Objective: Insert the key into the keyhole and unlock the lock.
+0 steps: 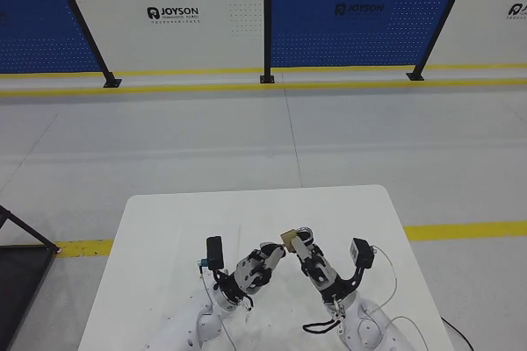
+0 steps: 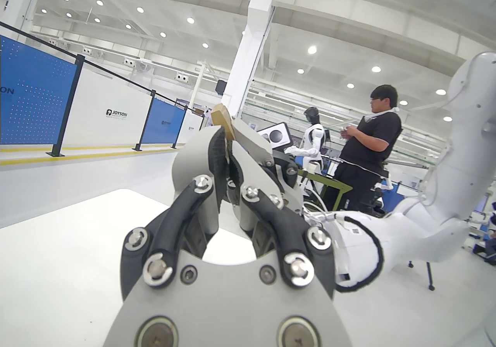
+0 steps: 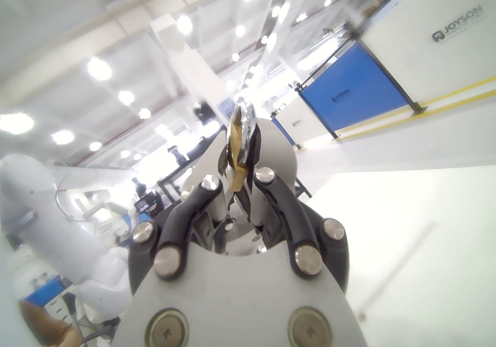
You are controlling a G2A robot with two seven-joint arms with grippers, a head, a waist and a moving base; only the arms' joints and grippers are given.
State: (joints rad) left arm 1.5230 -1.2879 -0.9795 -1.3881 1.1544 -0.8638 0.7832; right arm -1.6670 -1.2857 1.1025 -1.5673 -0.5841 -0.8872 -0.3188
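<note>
here the right hand (image 3: pixel 239 166) is clamped on the lock (image 3: pixel 241 131), its brass body and chrome shackle caught between the fingers, held up above the tabletop (image 1: pixel 184 228). the left hand (image 2: pixel 226 158) meets it tip to tip, fingers drawn together; whatever they pinch is hidden.

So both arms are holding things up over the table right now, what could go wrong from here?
1. The padlock is pinched between the right gripper's fingertips above the table; a sideways push could twist it or drop it.
2. The brass piece in the left gripper, likely the key, sits at the very tips, so it may slip or misalign.
</note>
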